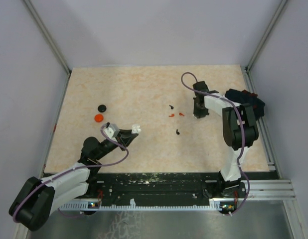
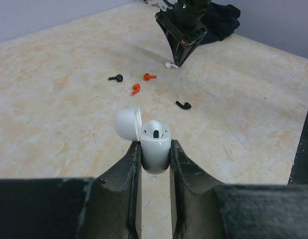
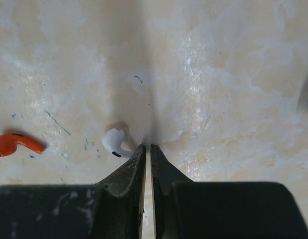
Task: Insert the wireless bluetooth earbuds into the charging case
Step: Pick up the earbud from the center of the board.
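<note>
Left gripper: my fingers are pinching the opened white charging case upright
Right gripper: my tips are pressed together, holding nothing
White earbud: just beside those tips; I should spread, straddle it, then close gently

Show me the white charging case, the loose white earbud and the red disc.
white charging case (image 2: 155, 149), left wrist view, front of its body.
loose white earbud (image 3: 114, 140), right wrist view, its rounded head.
red disc (image 1: 98, 118), top external view, its centre.

Six earbuds, one case, two discs
</note>
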You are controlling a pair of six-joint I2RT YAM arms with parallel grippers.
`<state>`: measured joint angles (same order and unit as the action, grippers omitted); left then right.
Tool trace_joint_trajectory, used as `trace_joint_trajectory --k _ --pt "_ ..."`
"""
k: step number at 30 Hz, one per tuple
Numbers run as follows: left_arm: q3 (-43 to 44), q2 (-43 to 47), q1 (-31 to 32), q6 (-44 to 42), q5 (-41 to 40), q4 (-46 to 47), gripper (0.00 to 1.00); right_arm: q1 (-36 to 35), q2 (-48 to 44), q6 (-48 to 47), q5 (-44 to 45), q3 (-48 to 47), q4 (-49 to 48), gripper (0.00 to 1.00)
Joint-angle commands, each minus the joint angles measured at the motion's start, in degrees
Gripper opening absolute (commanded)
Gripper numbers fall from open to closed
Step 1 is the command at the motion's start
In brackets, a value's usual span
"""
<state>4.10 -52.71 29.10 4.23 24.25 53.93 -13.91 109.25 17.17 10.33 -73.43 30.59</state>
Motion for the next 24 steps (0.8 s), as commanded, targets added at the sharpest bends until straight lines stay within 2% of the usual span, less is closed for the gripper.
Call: trace_joint_trajectory --k 1,4,7,14,24 --pt "0.56 0.09 -0.39 0.45 1.14 1.35 0.02 -0.94 -3.84 0.99 0.57 1.39 3.05 0.09" --pt "0.38 0.38 -0.43 0.43 0.94 1.29 0.02 -0.99 -5.92 0.33 1.36 1.09 2.68 0.11" --pt "0.25 0.70 -0.32 0.37 0.64 1.38 0.02 -1.47 -7.38 -1.50 1.34 0.08 2.25 0.18" --pt "-1.36 0.72 -0.38 0.03 -0.03 5.56 0.02 -1.91 -5.85 -4.35 -1.19 -3.46 2.64 0.31" --pt "-3.10 -0.01 -0.36 -1.46 0.10 9.40 0.02 -2.08 0.51 -6.92 -3.00 -9.02 4.21 0.35"
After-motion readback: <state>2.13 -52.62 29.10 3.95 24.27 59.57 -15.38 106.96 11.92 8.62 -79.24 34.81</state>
